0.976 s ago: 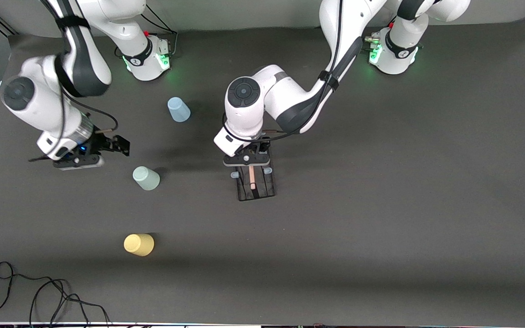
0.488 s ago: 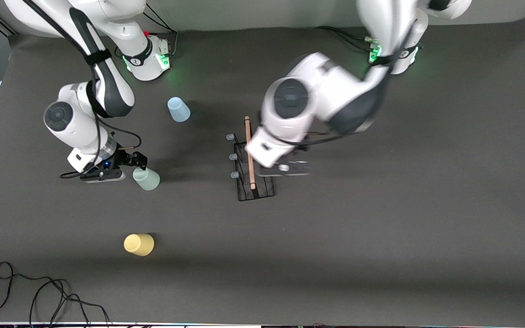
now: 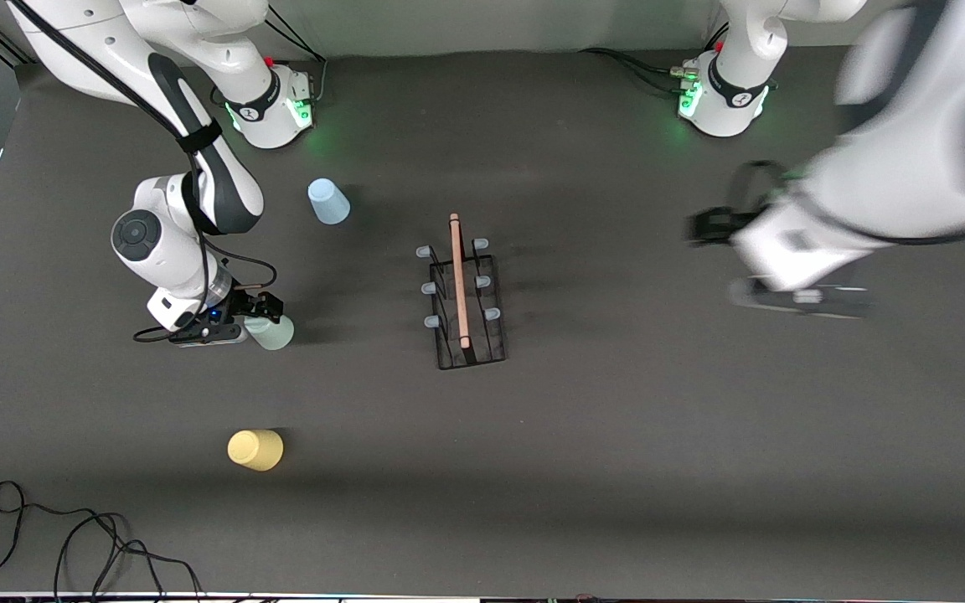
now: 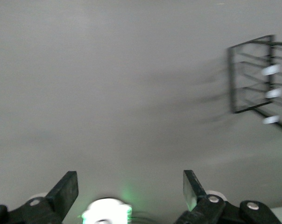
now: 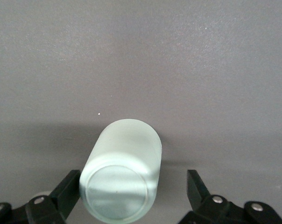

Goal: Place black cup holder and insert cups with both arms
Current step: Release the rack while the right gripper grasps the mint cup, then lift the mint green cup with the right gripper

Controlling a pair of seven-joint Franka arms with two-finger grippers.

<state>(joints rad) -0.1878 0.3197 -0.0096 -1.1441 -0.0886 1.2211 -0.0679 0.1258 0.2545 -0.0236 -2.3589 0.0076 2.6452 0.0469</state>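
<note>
The black cup holder (image 3: 461, 293) stands upright in the middle of the table, its wooden rod handle (image 3: 457, 280) free; it also shows in the left wrist view (image 4: 253, 77). My right gripper (image 3: 265, 311) is low and open, its fingers on either side of the upside-down mint green cup (image 3: 273, 333), which also fills the right wrist view (image 5: 122, 177) between the open fingers (image 5: 68, 186). The light blue cup (image 3: 328, 202) and the yellow cup (image 3: 255, 450) stand upside down on the table. My left gripper (image 3: 704, 226) is open and empty, up in the air toward the left arm's end.
The two arm bases (image 3: 269, 109) (image 3: 721, 92) with green lights stand along the table's edge farthest from the front camera. A white base with a green light (image 4: 106, 212) shows between the left fingers. Black cables (image 3: 72, 544) lie at the near corner.
My left gripper let go of the holder's handle and swung away toward the left arm's end. My right gripper moved down to the mint green cup and now straddles it.
</note>
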